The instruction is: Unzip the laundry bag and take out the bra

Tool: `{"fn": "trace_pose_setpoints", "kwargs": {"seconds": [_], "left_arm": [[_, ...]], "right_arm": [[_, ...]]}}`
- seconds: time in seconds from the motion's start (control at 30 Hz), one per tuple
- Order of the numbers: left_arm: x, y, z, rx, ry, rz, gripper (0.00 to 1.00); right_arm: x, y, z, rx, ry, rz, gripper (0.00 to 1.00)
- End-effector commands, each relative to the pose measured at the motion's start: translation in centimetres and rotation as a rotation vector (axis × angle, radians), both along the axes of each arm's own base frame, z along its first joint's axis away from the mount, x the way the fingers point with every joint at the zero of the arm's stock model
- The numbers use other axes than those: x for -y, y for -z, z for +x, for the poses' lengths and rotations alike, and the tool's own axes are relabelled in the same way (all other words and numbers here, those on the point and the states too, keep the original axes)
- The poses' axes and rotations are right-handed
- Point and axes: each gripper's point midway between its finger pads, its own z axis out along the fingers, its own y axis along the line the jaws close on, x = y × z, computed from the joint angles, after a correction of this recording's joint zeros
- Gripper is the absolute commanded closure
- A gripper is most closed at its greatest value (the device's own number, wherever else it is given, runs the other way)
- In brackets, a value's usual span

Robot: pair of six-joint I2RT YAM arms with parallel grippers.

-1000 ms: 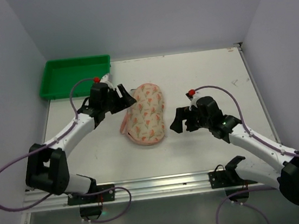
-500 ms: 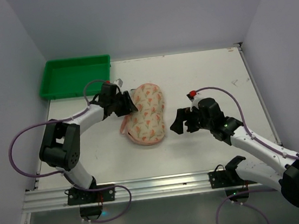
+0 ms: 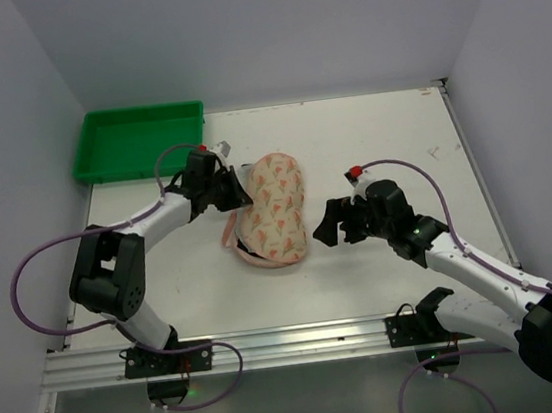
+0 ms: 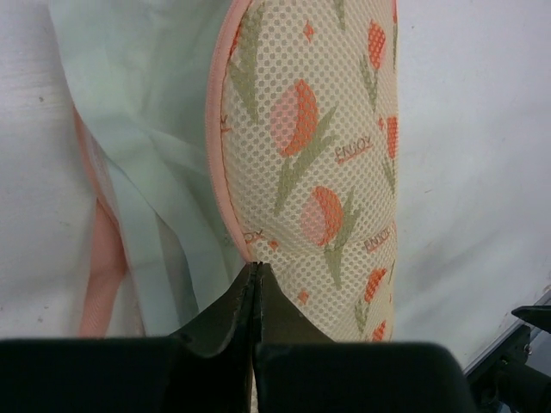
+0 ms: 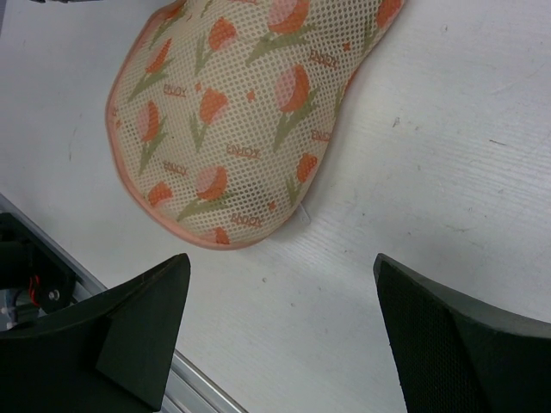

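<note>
The left claw (image 3: 238, 197) is clenched tight against the pink rim (image 4: 215, 172) on the left flank of the laundry bag (image 3: 275, 212). I can't tell if it has the zipper tab. The bag lies in the middle of the table (image 3: 398, 131), long axis running far to near. The right claw (image 3: 327, 225) hangs released, just beside the bag's right edge. Cream mesh, orange tulips, no bra in sight.

Green tray (image 3: 137, 141) on white table (image 3: 389, 142)

Closed jaws touch the laundry bag (image 4: 318, 172) at its rim.
</note>
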Motion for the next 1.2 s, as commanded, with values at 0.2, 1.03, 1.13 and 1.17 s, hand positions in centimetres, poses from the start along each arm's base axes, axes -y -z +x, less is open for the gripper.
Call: {"fn": "trace_pose_setpoints", "kwargs": {"seconds": [0.2, 1.03, 1.13, 1.17], "left_arm": [[2.9, -4.6, 0.9, 0.092, 0.062, -0.069, 1.00], [11.6, -14.3, -0.2, 0.337, 0.066, -0.023, 0.00], [8.2, -11.8, 0.8, 0.309, -0.018, 0.096, 0.01], [7.6, -10.9, 0.8, 0.293, -0.024, 0.125, 0.04]], "right_arm": [[-0.6, -1.9, 0.1, 0.052, -0.012, 0.059, 0.11], [5.6, -9.5, -0.7, 0.403, 0.251, 0.151, 0.04], [5.3, -9.2, -0.6, 0.391, 0.245, 0.155, 0.03], [5.1, -8.8, -0.4, 0.376, 0.238, 0.147, 0.03]]}}
